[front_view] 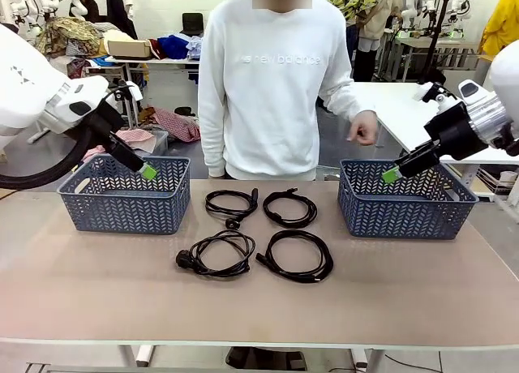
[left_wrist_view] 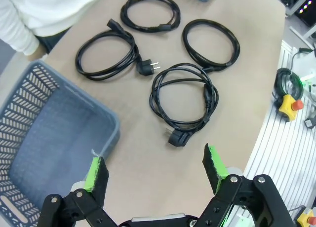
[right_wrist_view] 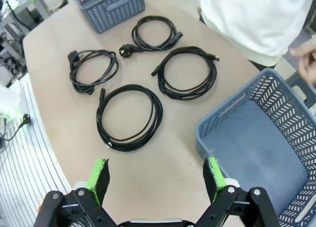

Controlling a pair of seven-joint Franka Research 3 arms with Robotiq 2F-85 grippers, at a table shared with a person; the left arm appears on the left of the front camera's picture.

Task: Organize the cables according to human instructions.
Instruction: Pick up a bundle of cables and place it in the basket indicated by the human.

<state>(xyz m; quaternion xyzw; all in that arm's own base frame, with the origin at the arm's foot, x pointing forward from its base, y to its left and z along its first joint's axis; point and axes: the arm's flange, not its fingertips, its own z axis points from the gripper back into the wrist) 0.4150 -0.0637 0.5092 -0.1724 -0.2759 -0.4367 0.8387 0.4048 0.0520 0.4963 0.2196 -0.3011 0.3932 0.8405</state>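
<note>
Four coiled black cables lie mid-table in a two-by-two group: far left (front_view: 231,204), far right (front_view: 289,207), near left (front_view: 217,254), near right (front_view: 298,255). My left gripper (front_view: 146,170) hangs open over the left blue basket (front_view: 122,207). In the left wrist view the gripper (left_wrist_view: 154,168) holds nothing, with the near left cable (left_wrist_view: 184,96) just ahead. My right gripper (front_view: 392,175) hangs open over the right blue basket (front_view: 397,215). Its wrist view shows the gripper (right_wrist_view: 156,173) with nothing in it and the near right cable (right_wrist_view: 129,117) ahead.
A person in a white sweatshirt (front_view: 272,81) stands at the far edge, one hand (front_view: 363,128) raised above the right basket. Both baskets hold nothing. A yellow stop button box (left_wrist_view: 289,104) sits off the table's side. Bare tabletop (front_view: 259,308) runs along the front.
</note>
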